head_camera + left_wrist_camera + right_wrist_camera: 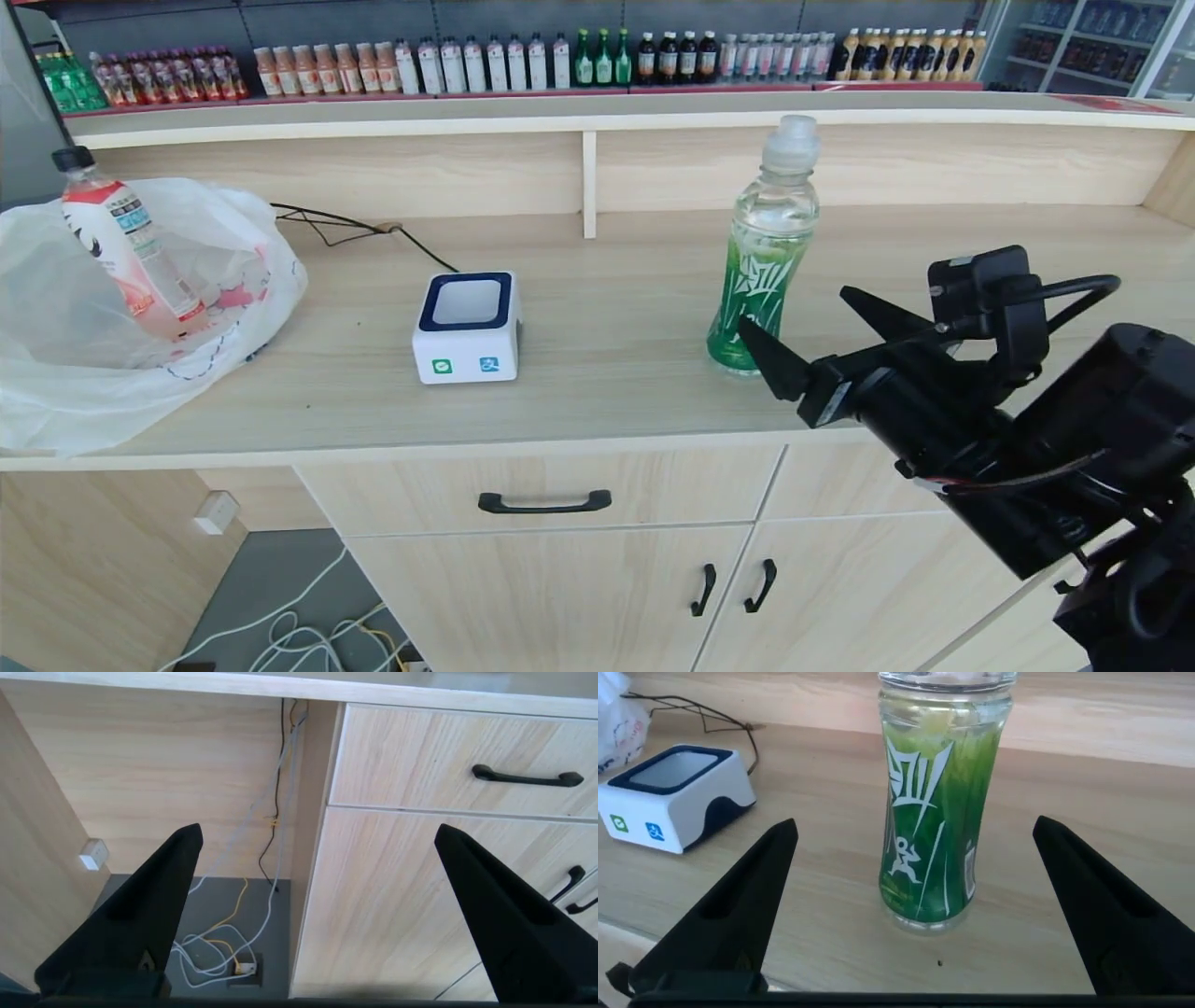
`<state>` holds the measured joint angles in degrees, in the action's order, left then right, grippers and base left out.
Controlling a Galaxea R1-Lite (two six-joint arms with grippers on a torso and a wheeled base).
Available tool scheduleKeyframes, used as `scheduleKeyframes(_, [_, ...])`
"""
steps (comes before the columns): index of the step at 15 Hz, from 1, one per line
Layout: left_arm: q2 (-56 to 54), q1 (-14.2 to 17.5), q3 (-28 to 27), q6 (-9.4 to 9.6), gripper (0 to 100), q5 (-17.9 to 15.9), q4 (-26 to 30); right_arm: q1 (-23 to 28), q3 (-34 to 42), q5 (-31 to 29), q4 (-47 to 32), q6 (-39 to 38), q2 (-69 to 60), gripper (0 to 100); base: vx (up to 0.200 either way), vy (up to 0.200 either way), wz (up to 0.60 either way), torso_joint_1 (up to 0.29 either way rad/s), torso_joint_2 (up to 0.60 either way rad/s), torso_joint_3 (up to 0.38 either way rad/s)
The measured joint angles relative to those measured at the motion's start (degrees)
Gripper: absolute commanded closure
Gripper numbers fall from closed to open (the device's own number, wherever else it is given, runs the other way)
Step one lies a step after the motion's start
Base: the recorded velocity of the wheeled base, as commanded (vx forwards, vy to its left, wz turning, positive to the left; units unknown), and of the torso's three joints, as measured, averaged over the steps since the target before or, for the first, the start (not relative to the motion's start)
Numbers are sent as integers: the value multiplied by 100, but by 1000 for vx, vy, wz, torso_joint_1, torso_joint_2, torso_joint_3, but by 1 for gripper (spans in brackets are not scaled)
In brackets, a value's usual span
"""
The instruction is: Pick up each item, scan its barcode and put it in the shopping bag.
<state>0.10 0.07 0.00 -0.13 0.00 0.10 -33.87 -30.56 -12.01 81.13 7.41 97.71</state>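
Observation:
A clear bottle with a green label (767,252) (931,812) stands upright on the wooden counter (607,327), right of the white barcode scanner (467,327) (673,793). My right gripper (822,329) (915,915) is open just in front of the bottle, its fingers either side of the base and not touching it. At the counter's left end lies a white plastic shopping bag (112,308) holding a pink-labelled bottle (117,243) that leans inside it. My left gripper (313,915) is open and empty, low down before the cabinet fronts.
A black cable (373,229) runs from the scanner to the back wall. A raised shelf (597,117) bounds the counter's rear. Below are a drawer (546,499) (467,756) and cabinet doors, with loose cables (234,952) on the floor at the left.

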Motion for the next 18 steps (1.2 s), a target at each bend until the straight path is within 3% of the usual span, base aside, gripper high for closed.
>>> scheduleKeyframes(4, [0, 0, 0, -2, 0, 0, 0, 134, -596, -22, -650, -11, 183, 0, 0, 0, 0, 0, 0, 0])
scheduleKeyframes(10, [0, -5, 0, 0, 0, 0, 0, 625, -1265, 9, -742, -16, 701, 0, 0, 0, 0, 0, 0, 0])
scheduleKeyframes(18, [0, 0, 0, -2, 0, 0, 0, 639, -1963, 7, -1139, -16, 1163, 0, 0, 0, 0, 0, 0, 0])
